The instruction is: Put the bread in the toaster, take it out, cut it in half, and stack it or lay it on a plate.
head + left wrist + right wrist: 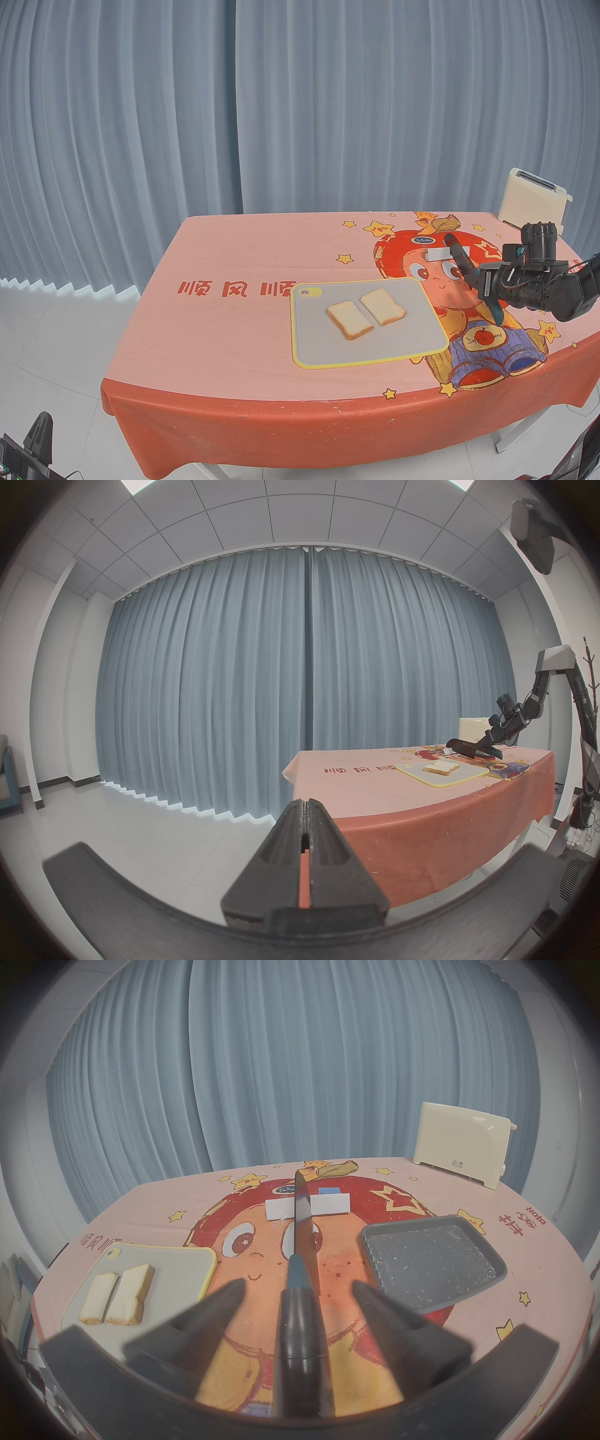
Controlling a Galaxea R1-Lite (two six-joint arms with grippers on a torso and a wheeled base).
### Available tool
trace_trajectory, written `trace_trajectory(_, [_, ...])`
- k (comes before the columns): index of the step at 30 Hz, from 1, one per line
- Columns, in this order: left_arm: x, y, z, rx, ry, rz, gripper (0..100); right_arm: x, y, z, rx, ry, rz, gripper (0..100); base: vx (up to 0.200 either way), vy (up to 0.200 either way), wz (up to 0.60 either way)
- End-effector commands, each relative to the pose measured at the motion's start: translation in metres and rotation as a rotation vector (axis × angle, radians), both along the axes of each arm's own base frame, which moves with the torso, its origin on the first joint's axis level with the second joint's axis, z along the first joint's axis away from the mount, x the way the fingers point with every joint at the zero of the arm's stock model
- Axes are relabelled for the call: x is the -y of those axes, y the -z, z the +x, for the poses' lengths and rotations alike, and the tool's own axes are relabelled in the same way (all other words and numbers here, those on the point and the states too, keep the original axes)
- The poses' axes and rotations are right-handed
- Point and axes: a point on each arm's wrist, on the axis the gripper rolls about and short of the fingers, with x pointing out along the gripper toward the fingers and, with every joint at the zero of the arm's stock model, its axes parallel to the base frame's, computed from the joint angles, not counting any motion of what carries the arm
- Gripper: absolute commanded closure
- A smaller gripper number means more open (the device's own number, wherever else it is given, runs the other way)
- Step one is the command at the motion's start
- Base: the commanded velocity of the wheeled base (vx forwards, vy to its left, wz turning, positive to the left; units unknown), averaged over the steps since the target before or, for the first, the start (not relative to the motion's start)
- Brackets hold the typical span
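- Fingers of the left gripper (305,811) are pressed together, off the table (219,337).
- Bread halves (350,319) are laid on the cutting board (312,344) near the front edge.
- Right gripper (299,1285) fingers are holding the knife (303,1222) by its handle.
- Toaster (533,200) is set at the far right edge.

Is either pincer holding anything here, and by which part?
The right pincer is holding the knife by its handle; the left pincer is shut, empty.

Orange-pink cartoon-printed tablecloth (237,325) drapes right over the table, yellow stars dotted across it. Small white rectangular block (436,254) sits on the cartoon face, and blue-grey pleated curtains (187,112) hang behind.
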Motion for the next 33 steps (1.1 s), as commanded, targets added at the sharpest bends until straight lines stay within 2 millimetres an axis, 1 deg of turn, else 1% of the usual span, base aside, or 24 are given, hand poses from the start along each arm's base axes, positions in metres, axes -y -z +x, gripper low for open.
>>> trace_trajectory(1, [0.0, 0.005, 0.001, -0.013, 0.0, -0.002, 100, 0.0, -0.002, -0.001, 0.004, -0.001, 0.001, 0, 0.0, 0.0, 0.0])
trace_trajectory(6, [0.0, 0.005, 0.001, -0.014, 0.0, 0.0, 100, -0.001, -0.003, -0.002, 0.007, -0.005, 0.0, 0, 0.0, 0.0, 0.0])
trace_trajectory(11, [0.0, 0.005, 0.001, -0.014, 0.0, 0.0, 100, -0.002, -0.012, -0.007, 0.033, -0.007, 0.001, 0, 0.0, 0.0, 0.0])
trace_trajectory(13, [0.0, 0.005, 0.001, -0.014, 0.0, 0.0, 100, -0.007, -0.026, -0.015, 0.075, -0.018, 0.003, 0, 0.0, 0.0, 0.0])
trace_trajectory(14, [0.0, 0.005, 0.001, -0.014, 0.0, 0.0, 100, -0.007, -0.026, -0.015, 0.075, -0.018, 0.003, 0, 0.0, 0.0, 0.0])
trace_trajectory(15, [0.0, 0.005, 0.001, -0.014, 0.0, 0.0, 100, -0.012, -0.036, -0.024, 0.102, -0.034, 0.008, 0, 0.0, 0.0, 0.0])
trace_trajectory(17, [0.0, 0.005, 0.001, -0.014, 0.0, 0.0, 100, -0.019, -0.047, -0.034, 0.134, -0.061, 0.014, 0, 0.0, 0.0, 0.0])
trace_trajectory(19, [0.0, 0.005, 0.001, -0.014, 0.0, 0.0, 100, -0.026, -0.054, -0.042, 0.155, -0.085, 0.019, 0, 0.0, 0.0, 0.0])
trace_trajectory(20, [0.0, 0.005, 0.001, -0.014, 0.0, 0.0, 100, -0.027, -0.054, -0.043, 0.157, -0.088, 0.019, 0, 0.0, 0.0, 0.0])
trace_trajectory(21, [0.0, 0.005, 0.001, -0.014, 0.0, 0.0, 100, -0.035, -0.06, -0.051, 0.175, -0.117, 0.023, 0, 0.0, 0.0, 0.0])
trace_trajectory(22, [0.0, 0.005, 0.001, -0.014, 0.0, 0.0, 100, -0.038, -0.062, -0.055, 0.181, -0.128, 0.023, 0, 0.0, 0.0, 0.0])
trace_trajectory(25, [0.0, 0.005, 0.001, -0.014, 0.0, 0.0, 100, -0.046, -0.063, -0.062, 0.186, -0.136, 0.012, 0, 0.0, 0.0, 0.0])
trace_trajectory(26, [0.0, 0.005, 0.001, -0.014, 0.0, 0.0, 100, -0.046, -0.063, -0.062, 0.186, -0.136, 0.012, 0, 0.0, 0.0, 0.0])
trace_trajectory(27, [0.0, 0.005, 0.001, -0.014, 0.0, 0.0, 100, -0.052, -0.062, -0.065, 0.185, -0.143, 0.003, 0, 0.0, 0.0, 0.0])
trace_trajectory(29, [0.0, 0.005, 0.001, -0.014, 0.0, 0.0, 100, -0.056, -0.06, -0.066, 0.178, -0.153, 0.0, 0, 0.0, 0.0, 0.0])
trace_trajectory(33, [0.0, 0.005, 0.001, -0.014, 0.0, 0.0, 100, -0.061, -0.057, -0.07, 0.167, -0.172, -0.004, 0, 0.0, 0.0, 0.0])
